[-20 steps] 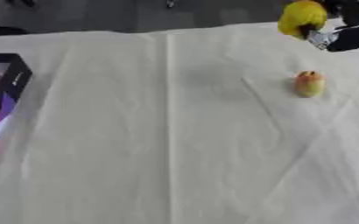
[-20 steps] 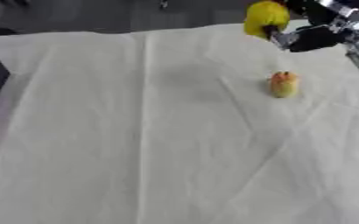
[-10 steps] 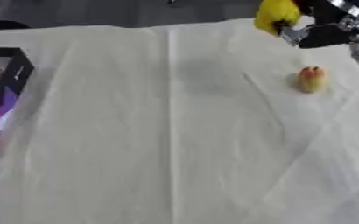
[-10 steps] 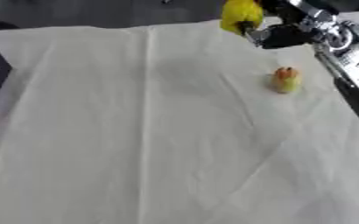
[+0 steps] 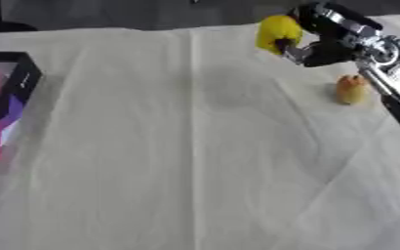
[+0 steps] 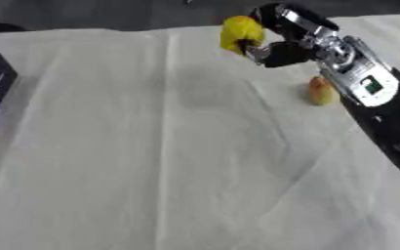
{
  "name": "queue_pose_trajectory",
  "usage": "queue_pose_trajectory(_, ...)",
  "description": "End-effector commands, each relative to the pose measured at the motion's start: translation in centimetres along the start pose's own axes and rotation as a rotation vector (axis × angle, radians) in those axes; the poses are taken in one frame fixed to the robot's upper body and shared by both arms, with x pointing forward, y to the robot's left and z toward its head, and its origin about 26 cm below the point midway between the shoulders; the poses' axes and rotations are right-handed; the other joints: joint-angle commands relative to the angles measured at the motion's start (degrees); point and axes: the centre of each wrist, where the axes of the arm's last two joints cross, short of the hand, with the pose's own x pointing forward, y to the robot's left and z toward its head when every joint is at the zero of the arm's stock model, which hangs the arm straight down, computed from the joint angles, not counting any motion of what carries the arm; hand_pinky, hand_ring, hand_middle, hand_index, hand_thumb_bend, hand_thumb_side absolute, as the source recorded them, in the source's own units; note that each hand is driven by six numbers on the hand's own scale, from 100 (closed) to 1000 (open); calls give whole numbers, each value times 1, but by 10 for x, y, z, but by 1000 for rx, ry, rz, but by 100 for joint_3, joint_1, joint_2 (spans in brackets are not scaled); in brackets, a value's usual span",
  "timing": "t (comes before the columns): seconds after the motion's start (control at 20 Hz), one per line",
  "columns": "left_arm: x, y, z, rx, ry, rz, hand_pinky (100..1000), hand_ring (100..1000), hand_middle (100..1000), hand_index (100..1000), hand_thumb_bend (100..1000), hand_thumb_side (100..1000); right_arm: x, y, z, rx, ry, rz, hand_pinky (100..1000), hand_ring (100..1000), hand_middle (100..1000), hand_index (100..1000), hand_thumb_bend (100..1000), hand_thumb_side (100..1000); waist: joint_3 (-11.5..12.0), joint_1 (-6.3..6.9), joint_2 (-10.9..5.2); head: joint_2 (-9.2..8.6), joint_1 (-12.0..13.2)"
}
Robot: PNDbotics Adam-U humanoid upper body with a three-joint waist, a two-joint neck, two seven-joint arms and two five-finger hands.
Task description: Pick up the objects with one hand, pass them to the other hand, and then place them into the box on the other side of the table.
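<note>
- Right hand [image 6: 280, 41] comes in from the far right, arm running back toward the right edge; we see its fingers curled round a yellow object [image 6: 241, 33], which it holds clear of the cloth.
- Yellow object: rounded, bright yellow, at the far side of the table, right of the centre crease. We cannot make out more than colour and shape.
- We note a soft shadow on the cloth near and to the left of the held object — nothing lying there.
- Second item, a small yellow-orange fruit-shaped object [image 5: 351, 89], rests on the cloth at the far right, just beside the right forearm [image 6: 366, 88] and apart from the hand itself. Reddish tint near its top.
- Box [image 5: 26, 78] sits at the left edge, only partly in view: black rim, inside it pink and purple patches that we cannot identify. It lies well apart from both objects, across the table's width.
- Table is covered with a cream cloth [image 5: 195, 171], one long fold line running near to far left of centre, wrinkles fanning toward the near right corner.
- Left hand — not seen by us in either view.
- Forearm casing silver and black, with a small green mark on a panel in the right eye view.
</note>
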Motion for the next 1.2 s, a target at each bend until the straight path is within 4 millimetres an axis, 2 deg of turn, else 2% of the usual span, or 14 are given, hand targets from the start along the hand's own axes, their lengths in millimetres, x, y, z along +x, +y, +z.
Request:
queue_pose_trajectory(0.05,14,4,-6,-36,-39,-44,826,736,741,797,100,522,8,-5,-5,-15,-24,7,972,586,435,575,100,178,31,17,-181,-6,-74)
queue_pose_trajectory(0.35,33,-13,-16,-156,-83,-88,829,744,747,813,100,525,9,6,-14,-23,-33,-54,977,586,436,575,100,259,97,25,-166,-14,-162)
queue_pose_trajectory(0.8,55,-55,-33,-388,-105,-149,833,754,756,843,100,545,18,26,-26,3,-62,-158,978,586,437,576,100,399,95,59,-162,-19,-234)
queue_pose_trajectory(1.0,60,-75,-38,-450,-90,-164,834,757,760,853,107,529,22,33,-28,26,-72,-185,974,586,439,578,100,405,72,77,-169,-23,-263)
queue_pose_trajectory(1.2,69,-95,-42,-480,-72,-161,835,758,762,855,153,502,26,40,-31,41,-91,-199,975,585,440,578,100,405,61,91,-173,-32,-284)
